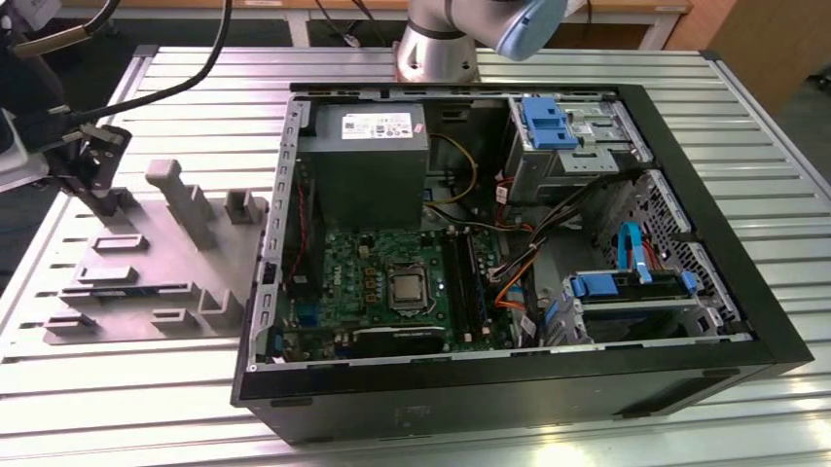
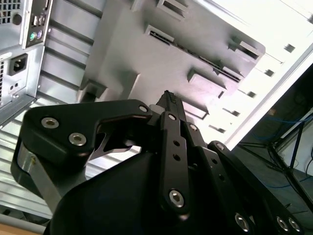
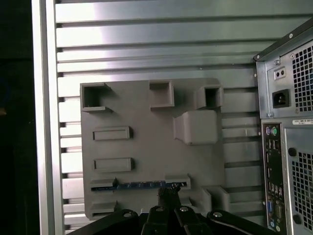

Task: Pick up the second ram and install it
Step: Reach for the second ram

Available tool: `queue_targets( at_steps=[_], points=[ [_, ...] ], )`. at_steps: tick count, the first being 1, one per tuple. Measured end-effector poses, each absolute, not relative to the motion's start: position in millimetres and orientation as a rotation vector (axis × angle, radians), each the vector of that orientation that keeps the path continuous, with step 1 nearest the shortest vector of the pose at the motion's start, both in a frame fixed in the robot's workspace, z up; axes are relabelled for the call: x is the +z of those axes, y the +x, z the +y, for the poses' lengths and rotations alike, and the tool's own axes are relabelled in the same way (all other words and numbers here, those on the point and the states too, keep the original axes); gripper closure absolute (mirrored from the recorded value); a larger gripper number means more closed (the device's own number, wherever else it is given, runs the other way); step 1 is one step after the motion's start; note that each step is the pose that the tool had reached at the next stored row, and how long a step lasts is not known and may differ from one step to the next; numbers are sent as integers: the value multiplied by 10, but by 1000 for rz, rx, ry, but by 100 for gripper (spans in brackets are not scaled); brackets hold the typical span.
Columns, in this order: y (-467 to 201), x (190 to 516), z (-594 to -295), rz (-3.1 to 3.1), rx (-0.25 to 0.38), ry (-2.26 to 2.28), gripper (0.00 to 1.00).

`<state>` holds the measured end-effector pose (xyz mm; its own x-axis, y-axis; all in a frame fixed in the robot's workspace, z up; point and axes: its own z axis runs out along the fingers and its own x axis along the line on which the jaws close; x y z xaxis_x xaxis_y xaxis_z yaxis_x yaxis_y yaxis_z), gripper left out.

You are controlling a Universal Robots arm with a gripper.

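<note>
The second ram (image 3: pixel 142 185) stands on edge in a long slot of the grey fixture plate (image 3: pixel 146 142), showing as a thin dark strip with blue marks. In the exterior view the ram (image 1: pixel 124 289) is a dark line near the plate's front. My gripper (image 3: pixel 168 192) hovers over the plate with its tips well above the ram's upper edge, towards the end nearer the case. Its fingers (image 2: pixel 167 98) are drawn together and nothing shows between them. In the exterior view my gripper (image 1: pixel 101 199) hangs above the plate's far left part.
The open computer case (image 1: pixel 727 321) lies to the exterior view's right of the plate, with the green motherboard (image 1: pixel 364 272) and its memory slots (image 1: pixel 468 277) inside. Raised blocks (image 1: pixel 175 195) stand up from the plate. Both rest on a ribbed metal table (image 1: pixel 130 389).
</note>
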<state>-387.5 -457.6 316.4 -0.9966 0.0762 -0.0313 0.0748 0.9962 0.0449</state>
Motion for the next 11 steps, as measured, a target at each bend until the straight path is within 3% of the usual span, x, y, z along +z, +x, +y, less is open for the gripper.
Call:
queue_targets(
  at_steps=[11],
  points=[
    [-4074,3017,-4578,3106,68,117,89]
  ],
)
